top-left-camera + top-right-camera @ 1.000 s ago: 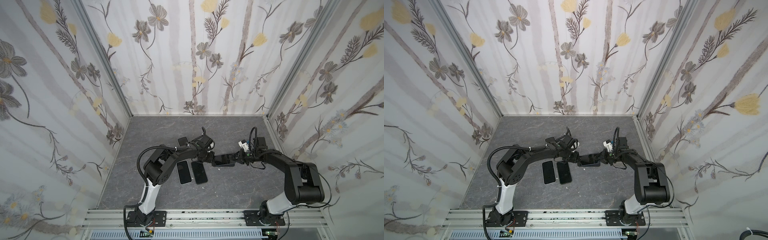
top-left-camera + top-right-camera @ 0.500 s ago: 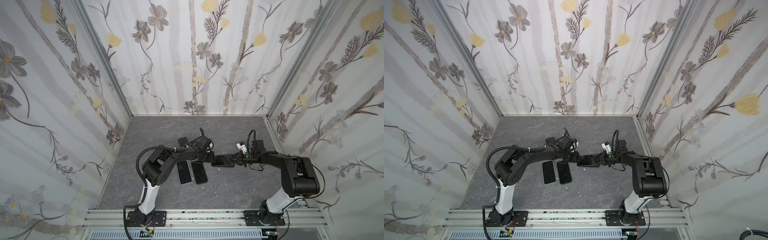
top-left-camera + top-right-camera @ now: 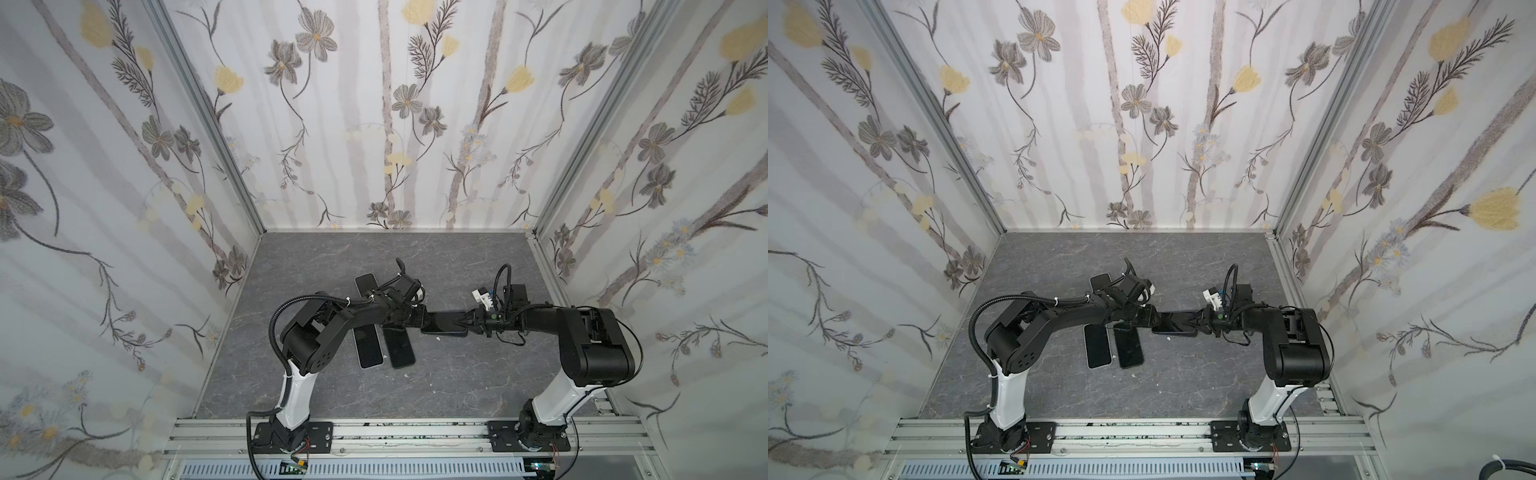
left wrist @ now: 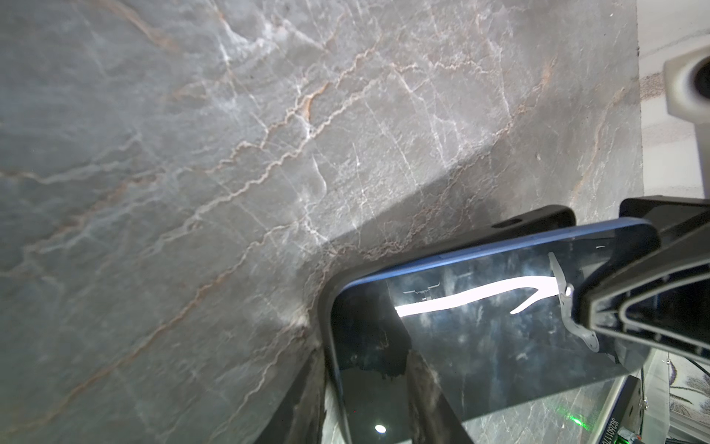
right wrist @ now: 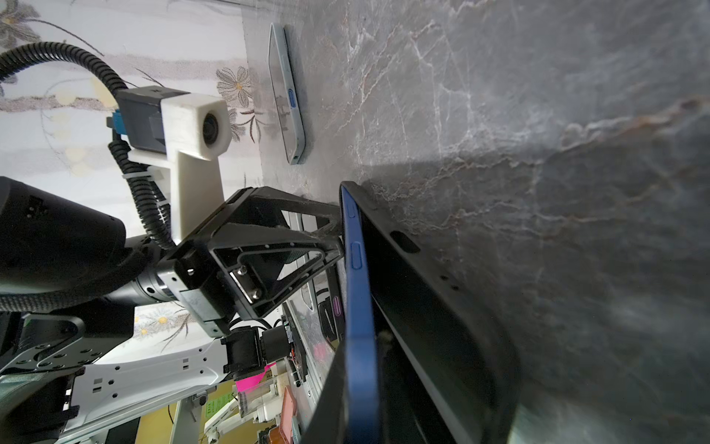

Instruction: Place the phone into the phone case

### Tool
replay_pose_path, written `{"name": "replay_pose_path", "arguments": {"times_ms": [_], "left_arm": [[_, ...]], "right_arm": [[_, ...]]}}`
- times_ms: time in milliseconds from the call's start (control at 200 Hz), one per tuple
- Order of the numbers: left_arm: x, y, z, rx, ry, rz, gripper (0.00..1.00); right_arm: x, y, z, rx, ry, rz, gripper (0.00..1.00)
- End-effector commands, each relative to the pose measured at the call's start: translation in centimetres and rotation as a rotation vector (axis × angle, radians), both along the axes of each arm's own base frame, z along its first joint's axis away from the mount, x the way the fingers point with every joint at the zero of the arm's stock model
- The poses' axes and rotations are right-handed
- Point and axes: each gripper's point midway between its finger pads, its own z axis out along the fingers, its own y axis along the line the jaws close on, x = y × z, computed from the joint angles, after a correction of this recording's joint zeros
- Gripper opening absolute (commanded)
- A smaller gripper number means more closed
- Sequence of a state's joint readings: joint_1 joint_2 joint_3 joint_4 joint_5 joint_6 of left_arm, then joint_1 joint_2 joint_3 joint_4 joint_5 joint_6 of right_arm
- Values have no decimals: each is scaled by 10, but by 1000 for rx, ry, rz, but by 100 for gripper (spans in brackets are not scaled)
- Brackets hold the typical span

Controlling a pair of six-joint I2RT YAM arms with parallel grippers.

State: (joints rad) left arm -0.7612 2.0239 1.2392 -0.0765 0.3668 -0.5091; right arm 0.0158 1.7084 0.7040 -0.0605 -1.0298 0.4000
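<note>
Left wrist view: the blue phone (image 4: 480, 346) sat partly in the black phone case (image 4: 538, 217), between the 2 grippers.
The left gripper (image 5: 338, 232) was part open at 1 end of the phone case; at the far end from it, the right gripper (image 4: 588, 307), closed tight, touched the phone.

Glossy, smudged glass fronts my blue-rimmed phone (image 4: 499, 346). Its black case (image 5: 422, 300) looks like matt plastic. My grey veined counter (image 4: 192, 153) looks like smooth stone.

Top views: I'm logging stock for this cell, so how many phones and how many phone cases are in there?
Phones: 4 (blue phone, far phone, white-edged phone, dark phone)
Phone cases: 1 (black phone case)
Total: 5
</note>
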Motion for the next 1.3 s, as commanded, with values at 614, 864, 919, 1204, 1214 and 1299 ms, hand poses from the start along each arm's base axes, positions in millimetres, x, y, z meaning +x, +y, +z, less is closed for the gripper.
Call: {"name": "replay_pose_path", "arguments": {"times_ms": [614,864,919,1204,1214,1299], "left_arm": [[-11,30,-26,142,30,33,36],[-10,26,-15,121,12,20,36],[-9,24,-11,115,6,17,36],[-1,18,-1,114,-16,1,35],[-1,18,-1,116,-16,0,35],[2,17,0,121,-21,0,35]], "right_arm": [[17,-22,5,-335,-10,-70,32],[17,-28,21,-403,-34,-68,38],[18,-30,24,-415,-40,-70,39],[19,-35,40,-416,-64,-75,40],[19,-36,40,-416,-66,-76,40],[20,-43,41,-425,-70,-91,39]]}}
